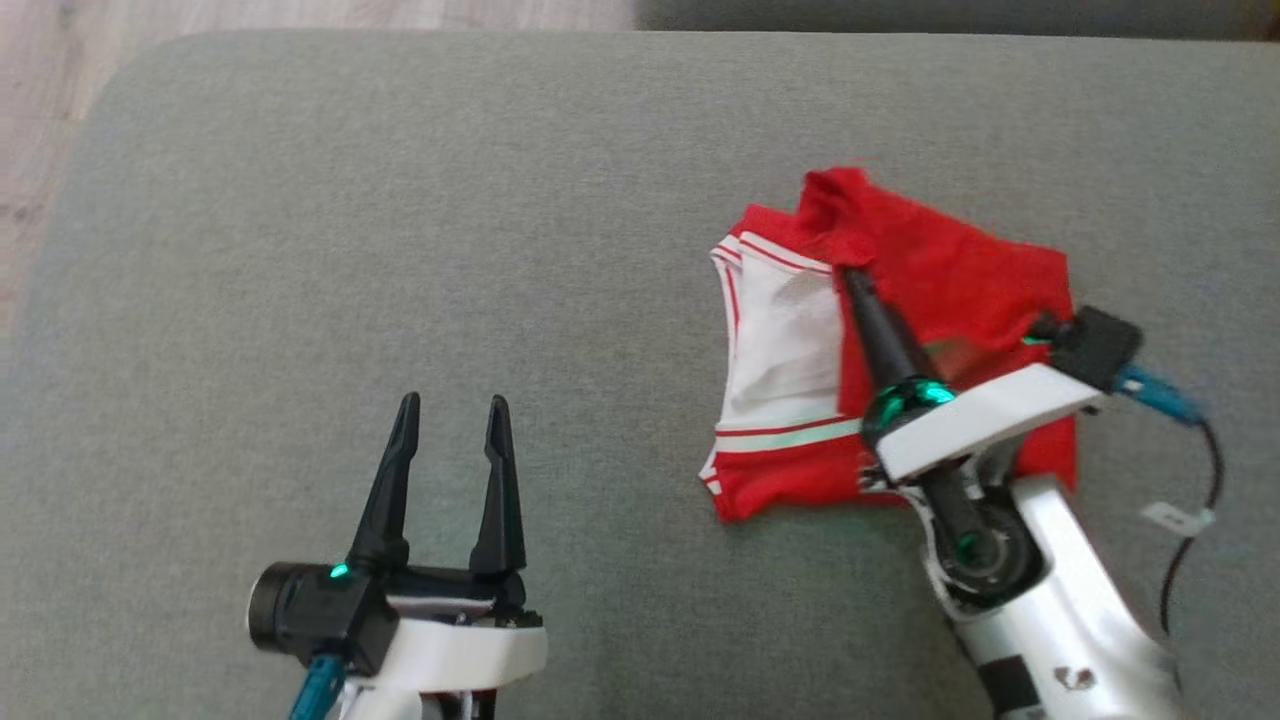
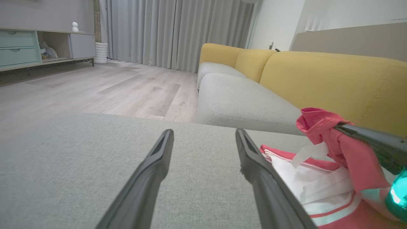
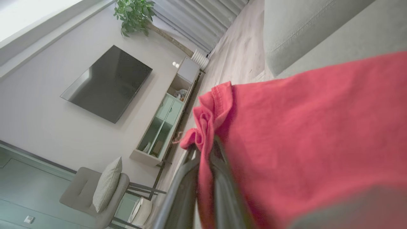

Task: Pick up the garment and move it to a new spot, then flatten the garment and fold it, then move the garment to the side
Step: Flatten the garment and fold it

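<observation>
A red garment (image 1: 960,290) with white panels and striped trim lies crumpled on the right half of the grey cushion (image 1: 400,230). My right gripper (image 1: 852,272) is shut on a red fold of it and holds that fold raised above the rest. In the right wrist view the red garment (image 3: 302,133) is pinched between the fingertips (image 3: 203,149) and most of both fingers shows. My left gripper (image 1: 452,412) stands open over bare cushion at the lower left, well apart from the garment. The left wrist view shows its gripper (image 2: 205,135) with nothing between the fingers and the garment (image 2: 321,178) at the right.
The cushion's left and far edges drop to a wooden floor (image 1: 60,110). A yellow-backed sofa (image 2: 318,79) stands behind the cushion. A cable (image 1: 1190,500) hangs off my right wrist. Across the room are a cabinet (image 2: 35,47) and curtains (image 2: 171,31).
</observation>
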Tool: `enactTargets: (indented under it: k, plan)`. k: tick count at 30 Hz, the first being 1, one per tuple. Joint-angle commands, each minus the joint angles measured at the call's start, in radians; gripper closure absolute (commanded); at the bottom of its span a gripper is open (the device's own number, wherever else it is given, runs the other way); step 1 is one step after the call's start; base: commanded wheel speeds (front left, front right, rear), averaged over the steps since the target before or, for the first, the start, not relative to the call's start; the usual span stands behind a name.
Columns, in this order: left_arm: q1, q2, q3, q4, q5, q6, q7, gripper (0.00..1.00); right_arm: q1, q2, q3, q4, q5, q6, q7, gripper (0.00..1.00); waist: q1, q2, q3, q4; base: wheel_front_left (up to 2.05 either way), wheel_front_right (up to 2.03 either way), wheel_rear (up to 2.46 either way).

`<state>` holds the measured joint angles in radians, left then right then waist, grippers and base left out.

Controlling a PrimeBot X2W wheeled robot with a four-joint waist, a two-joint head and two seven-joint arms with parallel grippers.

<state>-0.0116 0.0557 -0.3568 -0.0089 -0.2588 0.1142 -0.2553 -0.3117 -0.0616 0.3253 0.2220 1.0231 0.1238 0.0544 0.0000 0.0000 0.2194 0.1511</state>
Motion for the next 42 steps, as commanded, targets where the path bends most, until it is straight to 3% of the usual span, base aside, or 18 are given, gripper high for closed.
enactTargets:
  k: [1, 3, 4, 5, 6, 7, 8, 15, 24, 28, 35, 42]
  plan:
    - [-0.002, -0.005, 0.021, -0.025, -0.008, 0.002, -0.006, 0.0, -0.049, 0.011, 0.047, -0.018, 0.016, 0.007, -0.024, 1.0, 0.0, 0.0, 0.001, 0.013, 0.0, 0.0, 0.0]
    - [-0.003, -0.005, 0.017, -0.023, -0.011, 0.003, -0.006, 0.0, -0.064, 0.011, 0.09, 0.015, 0.027, 0.007, -0.05, 1.0, 0.0, 0.0, 0.002, 0.02, 0.0, 0.0, 0.0]
    - [-0.003, -0.005, 0.015, -0.021, -0.014, 0.004, -0.006, 0.0, -0.071, 0.011, 0.11, 0.033, 0.035, 0.007, -0.06, 0.88, 0.0, 0.0, 0.002, 0.023, 0.0, 0.0, 0.0]
    - [-0.003, -0.005, 0.015, -0.021, -0.014, 0.004, -0.006, 0.0, -0.071, 0.011, 0.11, 0.033, 0.035, 0.007, -0.06, 0.88, 0.0, 0.0, 0.002, 0.023, 0.0, 0.0, 0.0]
    - [-0.004, -0.005, 0.013, -0.02, -0.016, 0.005, -0.006, 0.0, -0.078, 0.011, 0.13, 0.052, 0.043, 0.007, -0.07, 0.44, 0.0, 0.0, 0.002, 0.025, 0.0, 0.0, 0.0]
    - [-0.004, -0.005, 0.012, -0.019, -0.017, 0.005, -0.006, 0.0, -0.084, 0.011, 0.149, 0.068, 0.05, 0.007, -0.078, 0.08, 0.0, 0.0, 0.001, 0.027, 0.0, 0.0, 0.0]
    - [-0.004, -0.005, 0.011, -0.018, -0.019, 0.006, -0.006, 0.0, -0.089, 0.011, 0.164, 0.084, 0.059, 0.007, -0.087, 0.0, 0.0, 0.0, 0.0, 0.028, 0.0, 0.0, 0.0]
    - [0.014, -0.005, 0.027, -0.011, -0.026, 0.007, -0.006, 0.0, -0.08, 0.01, 0.195, 0.077, 0.016, 0.007, -0.109, 0.0, 0.0, 0.0, -0.037, 0.001, 0.0, 0.0, 0.0]
    - [0.075, -0.005, 0.089, -0.012, -0.07, 0.013, -0.006, 0.0, 0.145, -0.213, 0.049, -0.113, -0.284, 0.007, -0.277, 0.0, 0.0, 0.0, -0.159, -0.076, 0.0, 0.0, 0.0]
    - [0.129, -0.005, 0.112, -0.006, -0.07, 0.012, -0.006, 0.0, 0.252, -0.241, -0.046, -0.081, -0.468, 0.007, -0.313, 0.0, 0.0, 0.0, -0.227, -0.108, 0.0, 0.0, 0.0]
    - [0.184, -0.005, 0.158, -0.006, -0.031, 0.016, -0.006, 0.0, 0.354, -0.142, -0.211, -0.14, -0.778, 0.007, -0.316, 0.0, 0.0, 0.0, -0.27, -0.147, 0.0, 0.0, 0.0]
    - [0.226, -0.005, 0.188, 0.001, -0.011, 0.013, -0.006, 0.0, 0.429, -0.085, -0.243, -0.147, -0.897, 0.007, -0.316, 0.0, 0.0, 0.0, -0.298, -0.146, 0.0, 0.0, 0.0]
